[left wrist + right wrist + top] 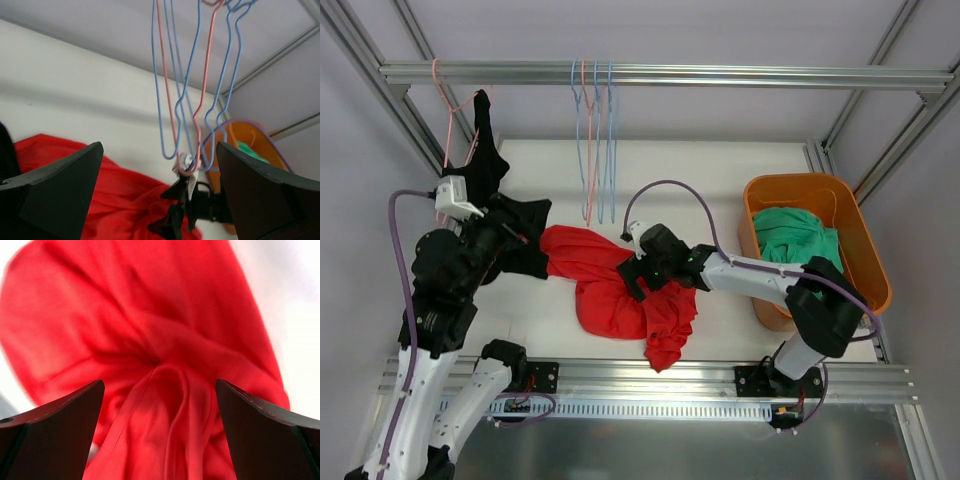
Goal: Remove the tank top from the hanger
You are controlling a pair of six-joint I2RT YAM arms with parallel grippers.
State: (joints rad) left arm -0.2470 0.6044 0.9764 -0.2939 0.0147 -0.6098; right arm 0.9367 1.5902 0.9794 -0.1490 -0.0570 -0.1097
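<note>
Leftward, the black tank top [485,150] hangs beside the open left pincer [159,146].

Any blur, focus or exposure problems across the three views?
Top external: sharp and evenly lit, red garment clear. Left wrist: wire hangers fairly crisp, own fingers dark and featureless. Right wrist: the red garment fills the frame, soft and out of focus, with the background blown out white.
</note>
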